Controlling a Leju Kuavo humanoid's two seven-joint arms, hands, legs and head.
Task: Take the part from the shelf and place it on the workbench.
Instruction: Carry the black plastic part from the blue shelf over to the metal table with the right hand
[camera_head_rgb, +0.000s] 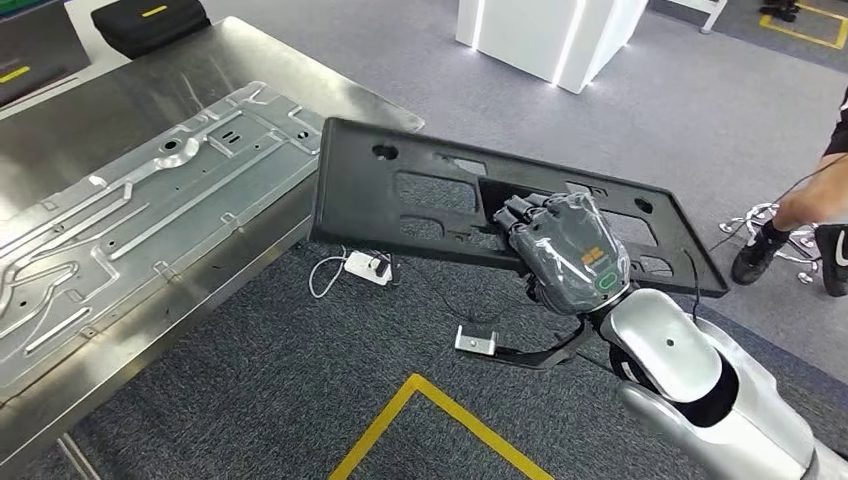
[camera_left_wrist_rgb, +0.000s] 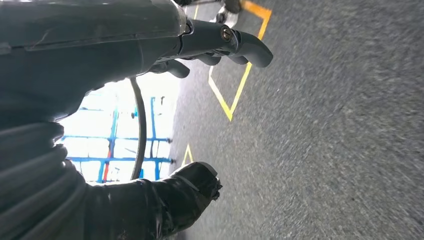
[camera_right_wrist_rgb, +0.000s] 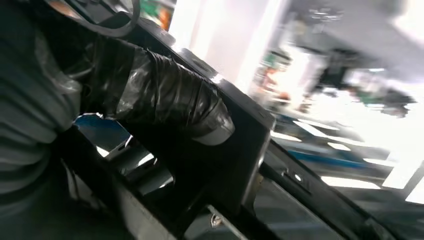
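Observation:
A long flat black plastic part (camera_head_rgb: 420, 200) with cut-outs hangs in the air beside the workbench corner, held tilted. My right hand (camera_head_rgb: 565, 250), wrapped in clear film, grips it through a central opening. In the right wrist view the thumb (camera_right_wrist_rgb: 170, 95) lies over the part's black frame (camera_right_wrist_rgb: 240, 150). The steel workbench (camera_head_rgb: 150, 80) stands at the left, carrying a large stamped metal panel (camera_head_rgb: 150, 200). My left hand (camera_left_wrist_rgb: 150, 100) hangs over grey carpet, fingers (camera_left_wrist_rgb: 235, 45) and thumb apart, holding nothing.
A white power strip (camera_head_rgb: 365, 265) with cables lies on the carpet under the part. Yellow floor tape (camera_head_rgb: 420, 400) marks a square in front of me. A white pillar (camera_head_rgb: 550, 35) stands at the back. A person's legs (camera_head_rgb: 800, 220) are at the right edge.

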